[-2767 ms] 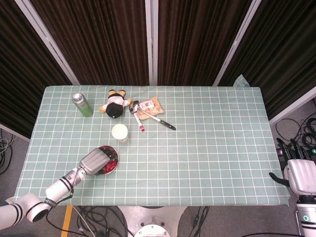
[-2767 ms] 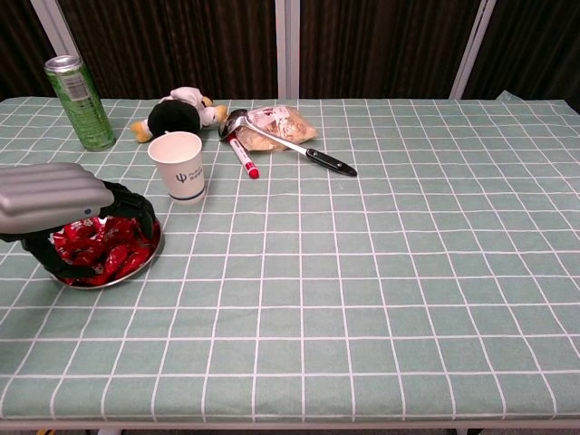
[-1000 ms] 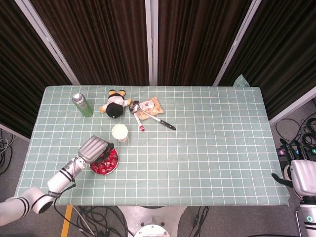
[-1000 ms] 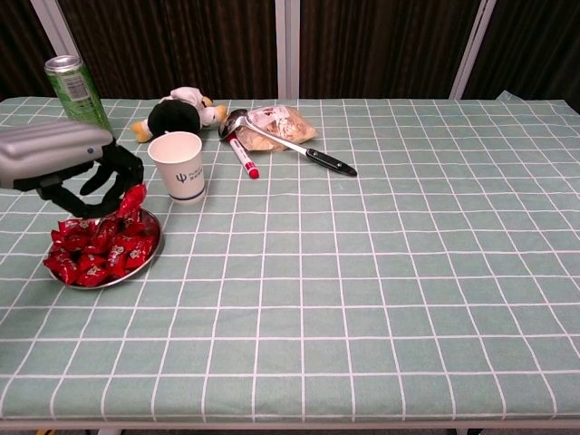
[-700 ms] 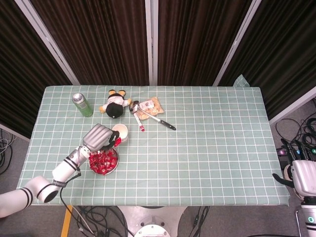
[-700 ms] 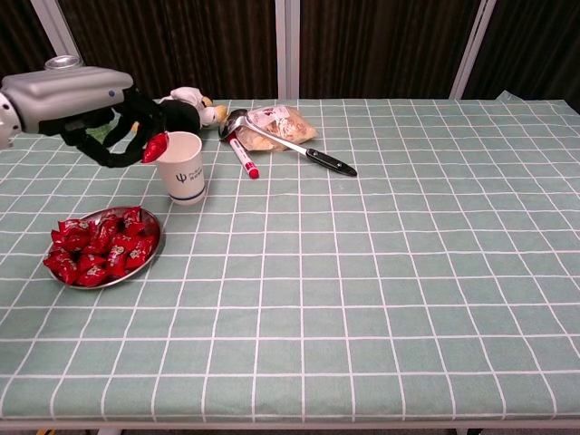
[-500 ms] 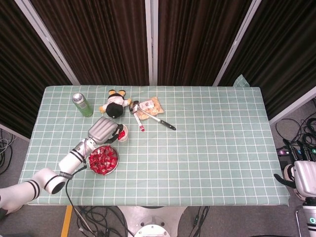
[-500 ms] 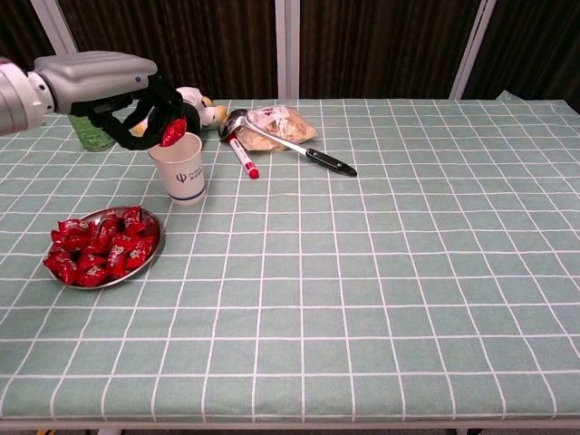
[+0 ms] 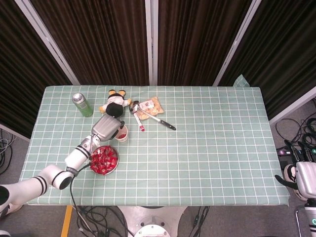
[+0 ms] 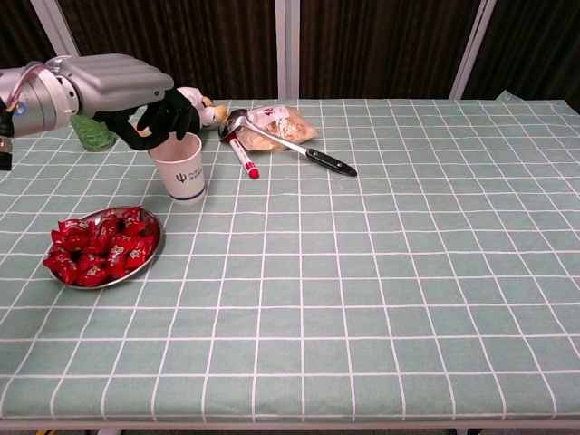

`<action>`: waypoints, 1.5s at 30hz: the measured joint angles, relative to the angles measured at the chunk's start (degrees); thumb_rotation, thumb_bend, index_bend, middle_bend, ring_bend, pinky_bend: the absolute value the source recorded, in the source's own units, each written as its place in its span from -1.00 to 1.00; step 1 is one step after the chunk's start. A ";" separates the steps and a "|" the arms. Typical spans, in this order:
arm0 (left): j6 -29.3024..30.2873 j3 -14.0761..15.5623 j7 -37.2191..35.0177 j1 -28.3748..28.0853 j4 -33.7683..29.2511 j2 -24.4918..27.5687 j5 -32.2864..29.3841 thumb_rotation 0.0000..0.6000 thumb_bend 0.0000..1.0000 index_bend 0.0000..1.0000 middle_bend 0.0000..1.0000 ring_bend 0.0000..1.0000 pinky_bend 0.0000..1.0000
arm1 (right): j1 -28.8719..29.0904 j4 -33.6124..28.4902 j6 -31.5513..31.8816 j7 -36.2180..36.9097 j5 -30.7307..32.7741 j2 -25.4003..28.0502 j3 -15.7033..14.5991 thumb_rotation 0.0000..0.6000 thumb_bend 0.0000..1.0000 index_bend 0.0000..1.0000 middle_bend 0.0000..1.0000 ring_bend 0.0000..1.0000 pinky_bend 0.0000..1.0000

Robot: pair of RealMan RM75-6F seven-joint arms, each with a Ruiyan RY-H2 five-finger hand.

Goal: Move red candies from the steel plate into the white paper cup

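**Crowded far-left corner, open cloth to the right**

My left hand [image 10: 127, 91] hung over the white paper cup [image 10: 180, 169], fingers curled at its mouth. Close behind the cup stood a plush toy [image 10: 181, 109] and, further left, a green can [image 9: 82, 104], hemming in that side. Just right of the cup lay a red-capped marker [image 10: 241, 155], a ladle [image 10: 285, 144] and a snack packet [image 10: 279, 123], bunched together. The steel plate [image 10: 149, 255] of red candies [image 10: 95, 246] sat near the cup on my side, with bare checked tablecloth [image 10: 408, 272] between them. Everything right of the ladle was bare cloth. My right hand [image 9: 305, 178] sat off the table's right edge.
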 measured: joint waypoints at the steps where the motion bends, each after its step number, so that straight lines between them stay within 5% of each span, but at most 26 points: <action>1: 0.00 0.00 0.48 -0.01 -0.47 0.16 -0.27 1.00 0.03 -0.16 0.09 0.08 0.78 | 0.05 0.00 -0.05 0.10 -0.08 0.06 -0.02 1.00 -0.96 -0.89 -0.54 -0.92 -0.66; 7: 0.53 -0.31 0.67 0.58 -4.11 2.13 -1.87 1.00 0.00 -0.33 -0.10 -0.11 0.58 | 0.07 0.00 0.17 0.33 -0.34 0.02 0.03 1.00 -0.96 -0.89 -0.53 -0.92 -0.66; 12: 7.26 0.21 -0.65 4.35 -9.40 5.44 -1.11 1.00 -0.10 -0.33 -0.10 -0.14 0.40 | 0.19 -0.03 0.24 0.29 -0.50 0.15 0.17 1.00 -0.96 -0.89 -0.53 -0.92 -0.65; 20: 16.98 6.10 -1.68 13.04 -17.12 10.37 3.73 1.00 -0.51 -0.30 -0.10 -0.15 0.26 | 0.39 -0.20 0.19 0.19 -1.31 -0.16 -0.10 1.00 -0.96 -0.89 -0.53 -0.92 -0.65; 28: 13.65 10.98 -2.17 13.95 -16.25 8.74 8.05 1.00 -0.65 -0.30 -0.21 -0.34 0.05 | 0.34 -1.07 0.43 -0.43 -1.77 0.11 -0.28 1.00 -0.96 -0.89 -0.53 -0.92 -0.64; 45: 6.68 11.12 2.57 12.86 -10.26 3.53 5.24 1.00 -0.49 -0.18 -0.20 -0.36 0.04 | 0.18 -1.66 0.01 -0.60 -1.07 0.56 -0.39 1.00 -0.96 -0.89 -0.52 -0.92 -0.61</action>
